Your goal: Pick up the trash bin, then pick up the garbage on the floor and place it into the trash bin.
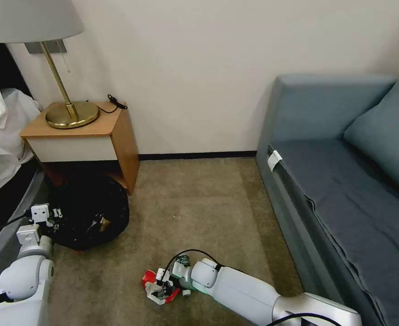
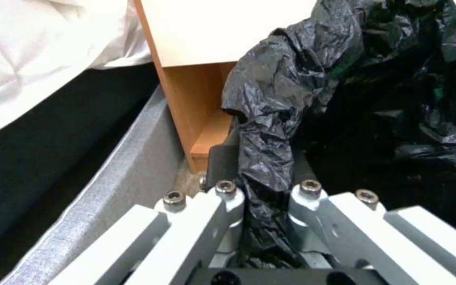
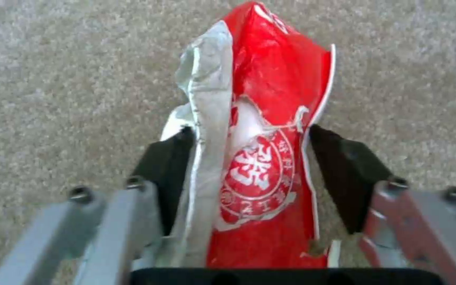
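The trash bin (image 1: 95,210) stands on the carpet by the nightstand, its crinkly black bag (image 2: 286,91) spilling over the rim. My left gripper (image 1: 53,213) is at the bin's near-left rim, and in the left wrist view the left gripper (image 2: 262,178) is shut on a fold of the bag over the rim. The garbage here is a crushed red-and-white pack (image 1: 150,277) lying on the carpet in front of me. My right gripper (image 1: 161,287) is down at the pack (image 3: 270,99). The right gripper (image 3: 249,150) is closing on it, black pads (image 3: 344,174) on either side.
A wooden nightstand (image 1: 117,136) with a brass lamp (image 1: 70,113) stands right behind the bin. A bed with white sheets (image 1: 0,131) is at the left, its grey base (image 2: 107,186) beside my left gripper. A blue-grey sofa (image 1: 344,190) runs along the right. Open carpet (image 1: 199,203) lies between.
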{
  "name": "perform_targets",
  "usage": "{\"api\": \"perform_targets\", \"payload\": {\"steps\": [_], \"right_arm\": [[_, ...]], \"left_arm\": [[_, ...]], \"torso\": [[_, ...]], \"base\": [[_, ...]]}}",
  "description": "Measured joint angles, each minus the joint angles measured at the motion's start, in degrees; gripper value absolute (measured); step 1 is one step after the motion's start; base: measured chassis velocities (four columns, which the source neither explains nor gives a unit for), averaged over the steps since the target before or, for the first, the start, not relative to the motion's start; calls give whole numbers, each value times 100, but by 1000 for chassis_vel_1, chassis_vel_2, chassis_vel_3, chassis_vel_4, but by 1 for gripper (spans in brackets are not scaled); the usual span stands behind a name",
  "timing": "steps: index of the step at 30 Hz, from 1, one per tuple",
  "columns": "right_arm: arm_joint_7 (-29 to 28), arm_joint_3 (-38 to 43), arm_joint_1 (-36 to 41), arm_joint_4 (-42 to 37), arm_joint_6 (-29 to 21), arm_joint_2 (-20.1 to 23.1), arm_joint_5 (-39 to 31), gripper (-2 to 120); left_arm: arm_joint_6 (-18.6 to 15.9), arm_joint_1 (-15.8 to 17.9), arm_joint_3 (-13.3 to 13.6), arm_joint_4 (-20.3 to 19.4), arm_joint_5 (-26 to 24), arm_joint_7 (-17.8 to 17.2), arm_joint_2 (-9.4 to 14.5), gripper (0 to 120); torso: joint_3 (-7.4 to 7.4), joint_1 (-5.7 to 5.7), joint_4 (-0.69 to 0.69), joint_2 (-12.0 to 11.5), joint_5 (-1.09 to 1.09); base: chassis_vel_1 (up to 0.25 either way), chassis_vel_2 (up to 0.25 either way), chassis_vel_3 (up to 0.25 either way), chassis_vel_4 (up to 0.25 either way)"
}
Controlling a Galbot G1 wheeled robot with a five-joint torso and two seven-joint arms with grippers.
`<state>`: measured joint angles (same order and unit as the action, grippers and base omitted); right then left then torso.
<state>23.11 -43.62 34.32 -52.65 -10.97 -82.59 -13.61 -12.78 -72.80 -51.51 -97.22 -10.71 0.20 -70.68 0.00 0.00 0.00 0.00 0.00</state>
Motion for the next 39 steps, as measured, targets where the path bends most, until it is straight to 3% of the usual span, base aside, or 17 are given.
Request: {"api": "perform_targets", "payload": {"steps": [2,4,7,14,28,39], "right_arm": [[3,18,1,1,7,1,16,41],[3,21,1,2,9,0,20,39],[5,64,2,3,17,0,31,23],[12,239,8,38,65,-43,147,1],[38,1206,-9,-143,203,-266,192,1],[18,2662,-325,-752,92,-400,-118,1]], "left_arm": [[2,0,3,7,-2,4,9,4],[3,0,3,8,-2,5,12,4],[14,0,5,12,-8,15,37,4],[40,-5,14,42,-19,20,57,4],[89,-34,-18,90,-89,24,132,4],[51,-85,-7,68,-167,22,221,4]], "torso": [[0,0,0,0,0],[0,0,0,0,0],[0,0,0,0,0],[0,0,0,0,0],[0,0,1,0,-1],[0,0,0,0,-1]], "base": [[0,0,0,0],[0,0,0,0],[0,0,0,0],[0,0,0,0],[0,0,0,0],[0,0,0,0]]}}
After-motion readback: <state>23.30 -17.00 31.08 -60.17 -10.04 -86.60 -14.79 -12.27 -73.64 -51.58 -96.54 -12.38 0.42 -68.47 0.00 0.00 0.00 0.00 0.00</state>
